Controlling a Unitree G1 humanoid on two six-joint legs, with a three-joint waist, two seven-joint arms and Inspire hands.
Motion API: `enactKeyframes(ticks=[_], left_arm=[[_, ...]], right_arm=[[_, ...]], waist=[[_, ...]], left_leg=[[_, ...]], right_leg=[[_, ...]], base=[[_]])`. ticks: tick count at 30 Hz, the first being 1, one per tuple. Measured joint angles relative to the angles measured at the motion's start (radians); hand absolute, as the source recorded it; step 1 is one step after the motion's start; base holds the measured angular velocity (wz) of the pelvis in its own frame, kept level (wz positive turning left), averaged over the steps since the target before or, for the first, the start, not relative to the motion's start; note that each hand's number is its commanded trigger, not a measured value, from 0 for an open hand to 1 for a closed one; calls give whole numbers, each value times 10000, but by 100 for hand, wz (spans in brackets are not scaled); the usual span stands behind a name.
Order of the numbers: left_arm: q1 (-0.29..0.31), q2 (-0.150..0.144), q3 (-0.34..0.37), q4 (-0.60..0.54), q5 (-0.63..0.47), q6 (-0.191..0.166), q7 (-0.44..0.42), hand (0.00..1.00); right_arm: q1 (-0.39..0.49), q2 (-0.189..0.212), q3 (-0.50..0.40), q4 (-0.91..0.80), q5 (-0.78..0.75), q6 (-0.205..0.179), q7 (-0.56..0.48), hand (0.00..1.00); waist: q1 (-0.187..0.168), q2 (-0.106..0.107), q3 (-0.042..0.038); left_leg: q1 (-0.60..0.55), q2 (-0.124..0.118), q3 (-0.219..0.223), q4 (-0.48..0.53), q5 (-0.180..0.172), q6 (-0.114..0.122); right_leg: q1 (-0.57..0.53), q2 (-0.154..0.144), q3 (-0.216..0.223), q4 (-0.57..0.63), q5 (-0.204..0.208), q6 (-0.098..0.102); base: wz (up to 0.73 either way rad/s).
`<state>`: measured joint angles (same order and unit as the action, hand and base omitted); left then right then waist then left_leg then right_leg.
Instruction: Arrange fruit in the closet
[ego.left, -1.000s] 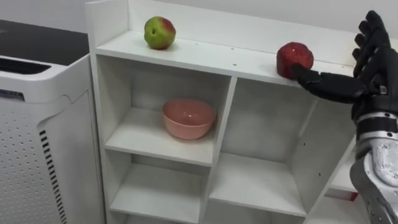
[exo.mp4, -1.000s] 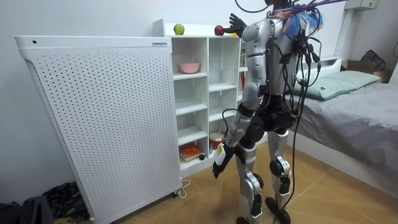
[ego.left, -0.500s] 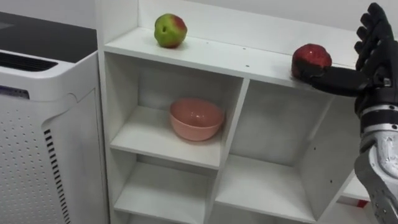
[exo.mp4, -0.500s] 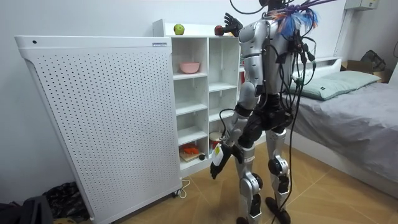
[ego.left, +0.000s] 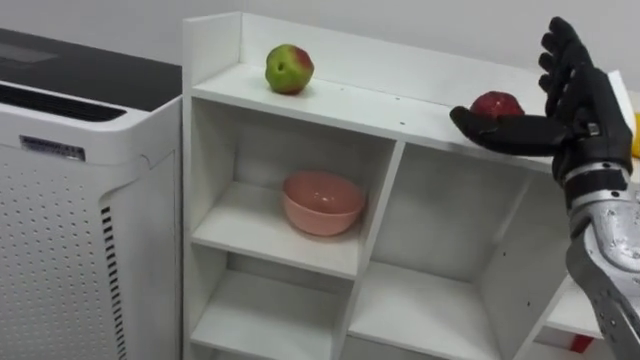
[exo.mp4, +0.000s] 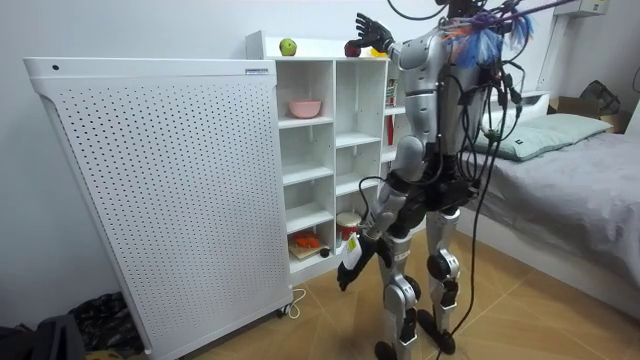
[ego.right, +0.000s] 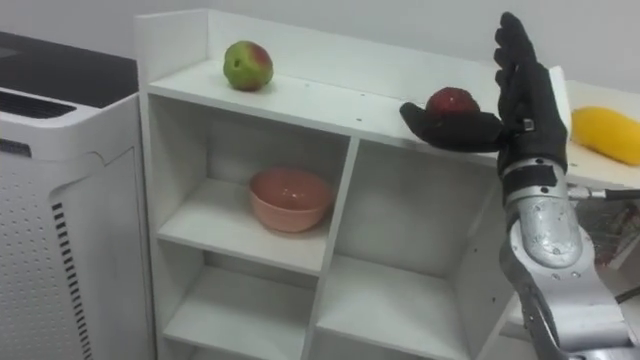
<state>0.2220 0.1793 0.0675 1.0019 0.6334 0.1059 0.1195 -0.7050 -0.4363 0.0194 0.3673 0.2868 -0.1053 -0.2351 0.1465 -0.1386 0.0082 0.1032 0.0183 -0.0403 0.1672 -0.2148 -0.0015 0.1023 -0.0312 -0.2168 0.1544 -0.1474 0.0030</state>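
Note:
A red apple rests on the top board of the white open closet, right of its middle divider. My right hand is raised beside it, open, fingers straight up, with the thumb stretched across the apple's front and low side. A green-and-red apple sits at the top's left end. Right of the hand lies a yellow fruit. A pink bowl stands in the upper left compartment. My left hand hangs low by my thigh as I stand before the closet.
A tall white perforated unit stands against the closet's left side. Lower compartments hold a red thing and a jar. A bed lies behind me at the room view's right.
The eye view has shifted, so the closet sits further right. My right hand has moved a little, and its thumb now reaches further left across the red apple's front. The apple stays put.

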Motion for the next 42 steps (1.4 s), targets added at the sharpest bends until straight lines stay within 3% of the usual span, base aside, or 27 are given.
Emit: enactKeyframes(ticks=[4,6,9,16,32,39,41,42], left_arm=[[-29,-72,-9,-1,23,80,-41,0],[-52,-79,-18,-9,23,183,-45,0],[-79,-73,-23,-9,22,197,-45,0],[-182,-55,-27,-14,13,189,-40,0],[-151,-54,76,-108,23,197,-19,0],[-138,-74,80,-109,22,205,-19,0],[-138,-74,85,-108,22,211,-20,0],[-142,-80,85,-107,22,212,-23,0]], right_arm=[[1,0,-8,150,-3,194,-12,0],[0,0,-9,149,-9,212,-20,0],[2,2,-3,183,-3,422,-18,0],[2,2,-3,380,-16,472,-17,0],[1,1,-13,550,43,651,85,0],[0,0,-13,541,41,840,305,0],[0,-2,-14,542,49,840,358,2],[0,-6,-14,551,98,840,405,7]], waist=[[-26,136,17],[-34,139,-62],[-42,211,-63],[-45,101,-115],[-43,68,-94],[-41,150,-38],[-40,150,-37],[-43,150,-38]], left_leg=[[-107,17,-38,51,74,-75],[-240,16,-37,70,159,-83],[-243,16,-37,67,183,-78],[-246,18,-36,101,207,-77],[-224,28,-18,9,204,-78],[-224,27,-12,10,204,-78],[-225,28,-12,11,204,-78],[-222,28,-12,16,203,-78]], right_leg=[[-81,28,-31,20,49,-61],[-180,37,-29,-17,57,-76],[-181,38,-35,-8,63,-85],[-170,31,-102,-23,58,-78],[-163,37,-122,-21,59,-77],[-165,37,-120,-18,59,-77],[-166,38,-122,-18,59,-77],[-165,37,-121,-18,59,-77]], base=[[4],[0],[0],[0],[0],[0],[0],[0]])
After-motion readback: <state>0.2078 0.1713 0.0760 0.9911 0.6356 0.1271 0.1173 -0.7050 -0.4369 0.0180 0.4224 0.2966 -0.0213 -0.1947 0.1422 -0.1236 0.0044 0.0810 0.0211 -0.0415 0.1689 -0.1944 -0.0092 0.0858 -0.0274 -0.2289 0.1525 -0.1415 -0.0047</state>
